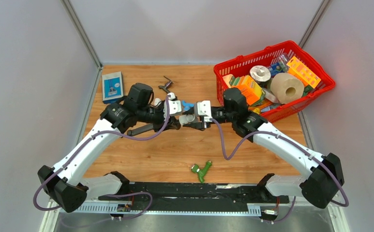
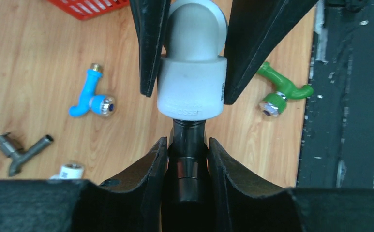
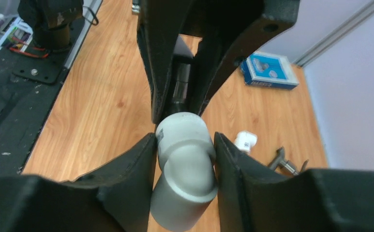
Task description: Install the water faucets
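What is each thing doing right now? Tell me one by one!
white elbow, squeezed by right gripper
dark faucet, held by left gripper, tip at white elbow's mouth
blue faucet, lying loose on table
green faucet, lying loose near the front edge
grey metal faucet, lying loose
spare white fitting, lying loose
red basket, full

Green faucet (image 1: 201, 170), blue-handled faucet (image 2: 85, 99), dark-grey lever faucet (image 2: 15, 151): all flat on their sides, well apart.
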You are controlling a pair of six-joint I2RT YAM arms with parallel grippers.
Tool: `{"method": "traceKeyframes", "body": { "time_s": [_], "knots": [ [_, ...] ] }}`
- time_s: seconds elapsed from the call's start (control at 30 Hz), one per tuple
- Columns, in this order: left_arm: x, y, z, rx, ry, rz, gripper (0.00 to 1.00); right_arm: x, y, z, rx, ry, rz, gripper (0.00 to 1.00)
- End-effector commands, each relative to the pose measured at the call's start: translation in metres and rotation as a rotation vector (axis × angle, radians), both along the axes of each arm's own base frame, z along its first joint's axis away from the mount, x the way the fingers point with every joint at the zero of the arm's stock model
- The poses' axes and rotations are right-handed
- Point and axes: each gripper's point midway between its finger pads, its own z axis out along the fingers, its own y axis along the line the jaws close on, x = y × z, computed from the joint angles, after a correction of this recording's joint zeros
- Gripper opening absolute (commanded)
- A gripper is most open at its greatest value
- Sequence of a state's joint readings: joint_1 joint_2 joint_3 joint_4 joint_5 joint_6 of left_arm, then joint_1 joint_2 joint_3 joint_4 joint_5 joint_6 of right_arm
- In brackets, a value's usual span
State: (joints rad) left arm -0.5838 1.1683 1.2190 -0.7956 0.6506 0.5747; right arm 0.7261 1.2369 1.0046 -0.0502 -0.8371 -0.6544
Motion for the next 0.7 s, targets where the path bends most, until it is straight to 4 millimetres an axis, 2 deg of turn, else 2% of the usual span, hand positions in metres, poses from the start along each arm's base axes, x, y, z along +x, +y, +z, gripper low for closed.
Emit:
{"method": "traceKeyframes", "body": {
  "time_s": [0.0, 0.03, 0.07, 0.1, 0.13, 0.17, 0.2, 0.23, 0.27, 0.3, 0.33, 0.37, 0.4, 0.43, 0.47, 0.5, 0.53, 0.57, 0.6, 0.63, 0.67],
  "knots": [
    [0.016, 0.001, 0.032, -0.012, -0.225, 0.081, 0.0, 0.002, 0.01, 0.017, 0.029, 0.142, -0.021, 0.18],
    [0.017, -0.005, 0.036, -0.017, -0.272, 0.086, 0.0, 0.007, 0.012, 0.018, 0.036, 0.187, -0.055, 0.09],
    [0.024, 0.005, 0.033, 0.021, -0.325, 0.155, 0.0, 0.011, 0.013, 0.014, 0.034, 0.26, -0.087, 0.05],
    [0.025, -0.001, 0.038, 0.013, -0.383, 0.165, 0.0, 0.017, 0.016, 0.015, 0.05, 0.323, -0.121, 0.04],
    [0.033, 0.007, 0.045, 0.017, -0.455, 0.238, 0.0, 0.023, 0.017, 0.014, 0.066, 0.39, -0.164, 0.04],
    [0.029, 0.006, 0.038, 0.039, -0.492, 0.236, 0.0, 0.027, 0.019, 0.013, 0.087, 0.478, -0.203, 0.03],
    [0.036, 0.013, 0.049, 0.033, -0.564, 0.304, 0.0, 0.032, 0.019, 0.009, 0.107, 0.568, -0.241, 0.03],
    [0.031, 0.012, 0.045, 0.054, -0.605, 0.293, 0.0, 0.037, 0.02, 0.005, 0.127, 0.663, -0.269, 0.03],
    [0.037, 0.021, 0.057, 0.062, -0.686, 0.356, 0.0, 0.041, 0.021, -0.002, 0.139, 0.747, -0.288, 0.02],
    [0.036, 0.025, 0.051, 0.106, -0.727, 0.38, 0.0, 0.044, 0.022, -0.006, 0.158, 0.839, -0.296, 0.02],
    [0.035, 0.024, 0.059, 0.103, -0.783, 0.382, 0.0, 0.043, 0.024, -0.012, 0.167, 0.926, -0.287, 0.01],
    [0.034, 0.03, 0.054, 0.146, -0.825, 0.411, 0.0, 0.045, 0.026, -0.018, 0.176, 1.001, -0.286, 0.01],
    [0.03, 0.025, 0.058, 0.154, -0.884, 0.388, 0.0, 0.042, 0.028, -0.026, 0.175, 1.087, -0.269, 0.01],
    [0.031, 0.032, 0.051, 0.199, -0.915, 0.423, 0.0, 0.041, 0.03, -0.032, 0.174, 1.167, -0.261, 0.0],
    [0.029, 0.028, 0.056, 0.197, -0.964, 0.413, 0.0, 0.04, 0.032, -0.034, 0.178, 1.239, -0.25, 0.0],
    [0.029, 0.033, 0.044, 0.246, -0.983, 0.429, 0.0, 0.04, 0.034, -0.038, 0.178, 1.299, -0.246, 0.0],
    [0.028, 0.03, 0.049, 0.242, -1.025, 0.429, 0.0, 0.039, 0.035, -0.043, 0.178, 1.356, -0.245, 0.0],
    [0.027, 0.033, 0.037, 0.284, -1.042, 0.429, 0.0, 0.039, 0.036, -0.045, 0.183, 1.393, -0.24, 0.0],
    [0.026, 0.03, 0.038, 0.288, -1.078, 0.42, 0.0, 0.039, 0.037, -0.048, 0.189, 1.42, -0.238, 0.0],
    [0.026, 0.032, 0.028, 0.332, -1.087, 0.411, 0.0, 0.041, 0.038, -0.048, 0.203, 1.428, -0.24, 0.0],
    [0.026, 0.03, 0.033, 0.313, -1.099, 0.419, 0.0, 0.044, 0.038, -0.045, 0.215, 1.421, -0.251, 0.0]
  ]
}}
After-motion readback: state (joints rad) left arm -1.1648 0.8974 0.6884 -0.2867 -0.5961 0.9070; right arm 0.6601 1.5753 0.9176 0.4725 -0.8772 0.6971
